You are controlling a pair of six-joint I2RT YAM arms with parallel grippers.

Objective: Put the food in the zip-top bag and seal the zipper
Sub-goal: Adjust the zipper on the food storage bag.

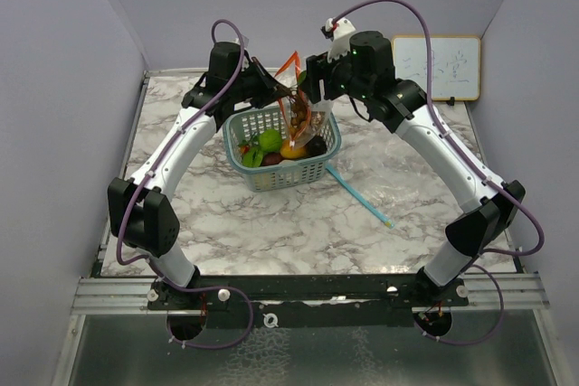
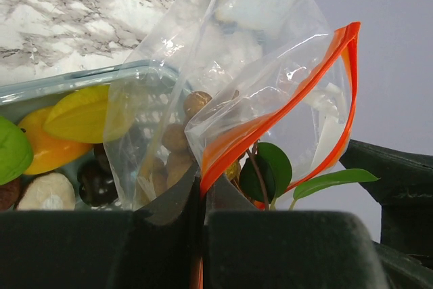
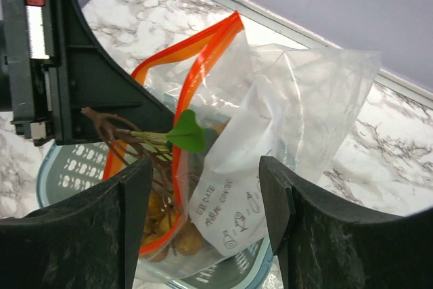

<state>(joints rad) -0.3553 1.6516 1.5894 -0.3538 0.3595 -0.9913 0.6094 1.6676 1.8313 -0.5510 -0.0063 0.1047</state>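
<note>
Filling is just beginning.
Left fingers [image 2: 101,248] are pinching the zip-top bag [image 1: 299,115] at the basket's [image 1: 288,172] 1 o'clock; right fingers [image 3: 74,235] are closing around the bag's edge; grape bunch [image 3: 188,240] is lying inside, other food [image 1: 270,140] is waiting.

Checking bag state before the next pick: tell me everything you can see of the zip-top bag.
The zip-top bag is clear, crinkled plastic with an orange zipper strip and a white printed label panel. Its mouth is open, unsealed. It hangs over the teal basket, pinched at the zipper edge by the shut left gripper. A brown grape bunch sits inside, its stem and green leaves poking out of the mouth. The right gripper is closing around the bag's edge, not yet gripping.
</note>
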